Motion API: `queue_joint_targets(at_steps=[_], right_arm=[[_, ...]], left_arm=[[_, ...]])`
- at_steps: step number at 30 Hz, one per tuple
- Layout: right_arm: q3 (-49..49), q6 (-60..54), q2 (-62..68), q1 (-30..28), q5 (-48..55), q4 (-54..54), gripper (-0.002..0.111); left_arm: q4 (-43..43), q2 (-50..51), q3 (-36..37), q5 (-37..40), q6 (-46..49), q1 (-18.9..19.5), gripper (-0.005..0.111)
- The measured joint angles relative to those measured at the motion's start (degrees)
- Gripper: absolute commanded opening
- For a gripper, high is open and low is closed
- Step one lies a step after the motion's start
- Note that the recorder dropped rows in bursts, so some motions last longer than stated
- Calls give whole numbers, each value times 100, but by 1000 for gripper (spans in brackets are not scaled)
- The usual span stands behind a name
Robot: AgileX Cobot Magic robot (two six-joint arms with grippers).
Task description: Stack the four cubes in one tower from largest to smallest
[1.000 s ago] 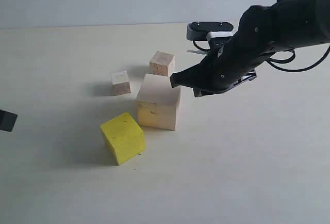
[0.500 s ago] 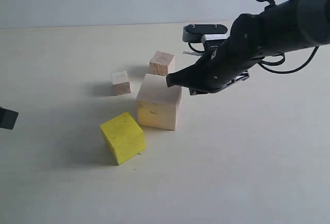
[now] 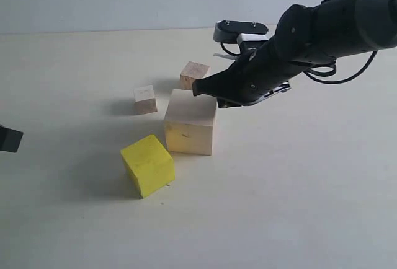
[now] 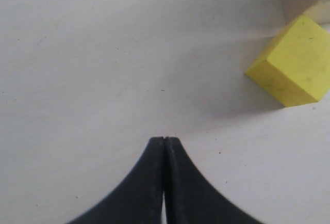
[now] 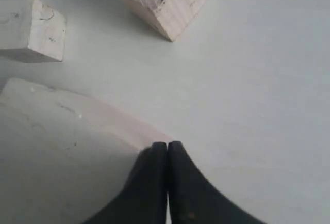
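I'm logging 4 cubes, all apart on the counter [image 3: 298, 207], no tower begun: lg wood cube [image 3: 190, 123] mid, yellow cube [image 3: 147, 165] beside it, small wood cube [image 3: 195, 75] and smallest wood cube [image 3: 145, 99] behind. R hand [image 3: 198, 88], pinched shut and empty, is hovering at the lg cube's rear top edge, prob. to square it as base. L hand [image 4: 164, 140], likewise shut, is idling near the yellow cube.

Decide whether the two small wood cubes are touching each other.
Apart. The exterior view shows bare table between the smallest cube and the other small cube.

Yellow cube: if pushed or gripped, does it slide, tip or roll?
Probably rigid: the yellow cube shows crisp edges and flat faces. Likely slides rather than rolls, sitting flat on the smooth table. As wide as tall, so tipping seems unlikely.
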Motion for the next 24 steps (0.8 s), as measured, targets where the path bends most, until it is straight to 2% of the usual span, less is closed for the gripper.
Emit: queue_joint_targets(at_steps=[24], right_arm=[[-65, -42, 0, 0, -222, 95, 0]], left_arm=[[0, 0, 0, -9, 0, 0, 0]])
